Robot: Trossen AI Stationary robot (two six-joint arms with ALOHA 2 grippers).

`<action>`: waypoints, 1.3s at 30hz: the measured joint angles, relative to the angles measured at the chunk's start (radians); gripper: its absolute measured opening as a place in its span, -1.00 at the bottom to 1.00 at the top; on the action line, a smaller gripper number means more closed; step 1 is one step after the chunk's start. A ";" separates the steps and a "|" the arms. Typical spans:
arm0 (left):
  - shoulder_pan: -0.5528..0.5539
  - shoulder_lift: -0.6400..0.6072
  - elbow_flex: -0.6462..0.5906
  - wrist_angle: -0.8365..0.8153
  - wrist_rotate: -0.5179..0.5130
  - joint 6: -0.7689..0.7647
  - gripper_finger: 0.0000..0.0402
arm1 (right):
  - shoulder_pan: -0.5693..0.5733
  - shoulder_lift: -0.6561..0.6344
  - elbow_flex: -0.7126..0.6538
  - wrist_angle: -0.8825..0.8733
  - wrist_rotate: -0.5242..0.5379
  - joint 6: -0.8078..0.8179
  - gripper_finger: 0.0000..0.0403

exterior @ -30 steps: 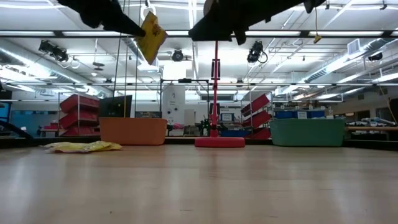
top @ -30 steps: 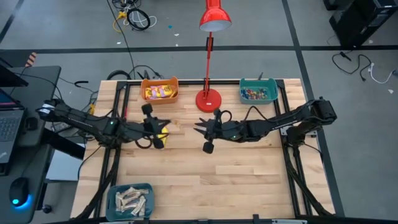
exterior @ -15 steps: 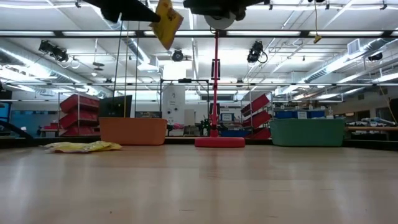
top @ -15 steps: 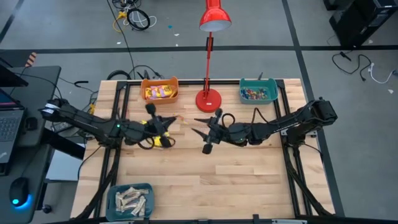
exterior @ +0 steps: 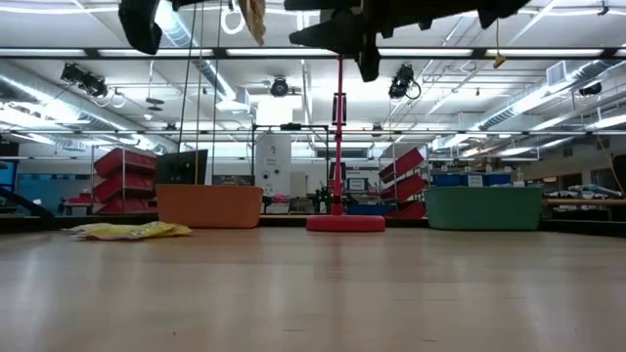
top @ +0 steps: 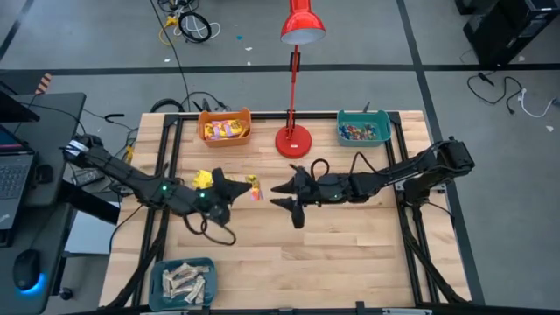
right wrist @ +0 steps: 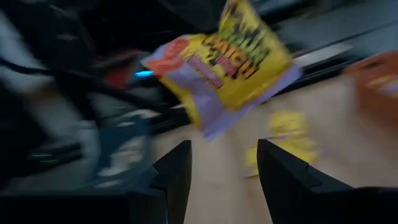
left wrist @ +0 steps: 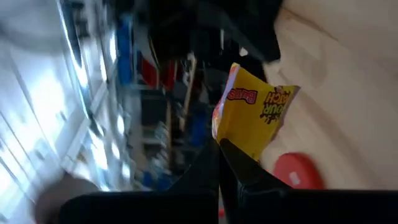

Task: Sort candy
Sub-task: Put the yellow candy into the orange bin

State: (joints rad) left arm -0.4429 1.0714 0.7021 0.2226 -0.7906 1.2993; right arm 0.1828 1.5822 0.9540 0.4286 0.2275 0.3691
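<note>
1 yellow candy packet (left wrist: 254, 112) is clamped in the left gripper (top: 234, 187), held facing the right gripper (top: 278, 194), whose fingers are spread apart just beside it.

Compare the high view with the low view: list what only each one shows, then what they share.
Only the high view: the blue bin of pale beige bars at the table's near left corner, the sweets inside the orange bin and teal bin, and the laptop beside the table.

Only the low view: the room behind, with red shelving.

Both: a yellow packet held in the air, the open right pincer facing it, the yellow candy on the table, and the red lamp.
</note>
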 joint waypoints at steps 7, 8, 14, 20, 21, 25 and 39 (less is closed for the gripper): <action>-0.057 0.000 0.000 0.132 0.052 0.131 -1.00 | -0.052 0.002 -0.106 0.266 -0.155 -0.003 -0.17; -0.060 0.000 0.000 0.150 0.049 0.128 -1.00 | -0.051 0.002 -0.118 0.288 -0.137 -0.050 -0.17; -0.084 0.000 0.000 0.178 0.052 0.195 -1.00 | -0.050 0.002 -0.156 0.378 -0.152 0.037 -0.17; -0.083 0.000 0.000 0.186 0.052 0.211 -1.00 | -0.049 0.003 -0.178 0.480 -0.191 0.180 -0.17; -0.084 0.000 0.000 0.186 0.054 0.214 -1.00 | -0.051 0.003 -0.180 0.484 -0.186 0.194 -0.17; -0.083 0.000 0.000 0.195 0.064 0.216 -1.00 | -0.051 0.003 -0.180 0.510 -0.183 0.230 -0.17; -0.018 0.030 0.000 0.448 -0.019 0.094 -1.00 | 0.035 0.003 -0.129 0.542 0.011 -0.585 -0.17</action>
State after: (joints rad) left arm -0.4606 1.1016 0.7021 0.6709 -0.8094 1.3934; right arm 0.2177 1.5856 0.8254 0.9703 0.2383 -0.2162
